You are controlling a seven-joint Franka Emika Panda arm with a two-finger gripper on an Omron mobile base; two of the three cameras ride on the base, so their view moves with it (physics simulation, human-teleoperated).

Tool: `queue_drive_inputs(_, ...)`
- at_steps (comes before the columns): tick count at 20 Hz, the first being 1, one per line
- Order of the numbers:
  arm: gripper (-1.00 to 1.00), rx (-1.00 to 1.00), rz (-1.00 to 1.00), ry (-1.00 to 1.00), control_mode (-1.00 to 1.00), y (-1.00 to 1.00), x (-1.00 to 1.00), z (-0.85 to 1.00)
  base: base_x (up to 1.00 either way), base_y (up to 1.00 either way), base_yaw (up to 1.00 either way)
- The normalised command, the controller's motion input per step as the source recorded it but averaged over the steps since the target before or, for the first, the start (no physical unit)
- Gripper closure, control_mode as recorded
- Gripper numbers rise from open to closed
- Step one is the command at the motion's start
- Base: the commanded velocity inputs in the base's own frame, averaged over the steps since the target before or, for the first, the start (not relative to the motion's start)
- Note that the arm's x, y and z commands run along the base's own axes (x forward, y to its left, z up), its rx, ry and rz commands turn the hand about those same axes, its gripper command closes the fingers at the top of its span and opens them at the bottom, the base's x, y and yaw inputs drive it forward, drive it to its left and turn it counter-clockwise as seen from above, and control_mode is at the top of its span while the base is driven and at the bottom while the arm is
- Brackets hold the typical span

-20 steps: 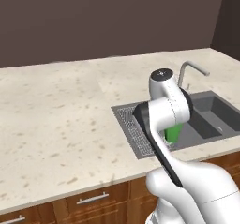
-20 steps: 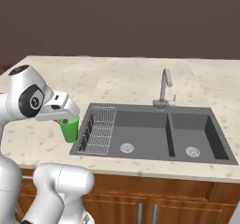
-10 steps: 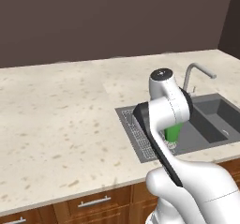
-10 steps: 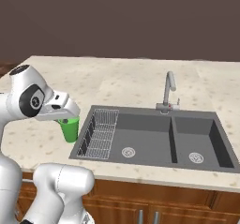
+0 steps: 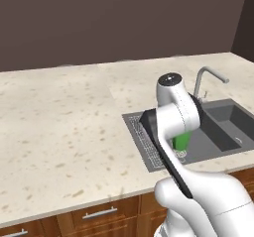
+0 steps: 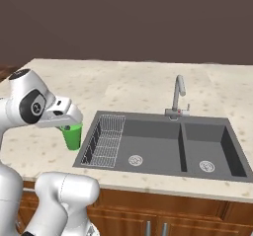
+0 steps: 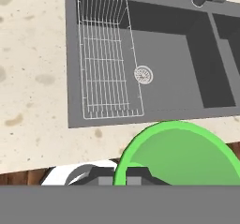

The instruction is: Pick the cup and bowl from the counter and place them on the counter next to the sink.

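Cup (image 6: 72,136): bright green, upright, hanging under the hand in the right base view, above the strip of counter just left of the sink's edge. From the left base view, only a green sliver (image 5: 181,140) peeking out behind the forearm. In the hand view, wide green rim (image 7: 180,153) up close, mouth open to the camera.

Gripper (image 6: 66,126): closed on the cup's rim, jaws pinching the wall; finger tips (image 7: 123,175) dark at the bottom of the hand view, right at the green edge.

Contact with counter: cannot tell whether the cup's base touches the stone or hangs just over it.

Counter (image 5: 64,127): cream-beige with brown speckles, running broad to the left of the sink, over brown wooden cabinets (image 5: 94,216) with bar handles.

Sink (image 6: 163,143): dark grey, two basins, a round drain in each; left drain (image 7: 143,74) sharp in the hand view.

Wire rack (image 6: 106,139): sitting in the left end of the left basin, nearest the cup; same rack (image 7: 107,59) seen from above in the hand view.

Faucet (image 6: 178,94): curved steel, standing behind the divide between basins, red mark at its base.

Arm: white, elbow high, forearm reaching across the sink's left end in the left base view.
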Motion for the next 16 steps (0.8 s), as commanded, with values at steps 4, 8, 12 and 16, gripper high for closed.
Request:
queue_drive_inputs(4, 1.0, 0.01, 0.17, 0.0, -1.0, 0.33, 0.0, -0.17, 0.0, 0.0, 0.0)
queue_drive_inputs(8, 1.0, 0.04, 0.22, -0.09, -1.0, 0.14, 0.0, -0.33, 0.0, 0.0, 0.0)
queue_drive_inputs(12, 1.0, 0.01, 0.21, -0.09, -1.0, 0.06, 0.12, -0.34, 0.0, 0.0, 0.0)
queue_drive_inputs(16, 1.0, -0.01, 0.13, -0.01, -1.0, 0.19, 0.29, -0.14, 0.0, 0.0, 0.0)
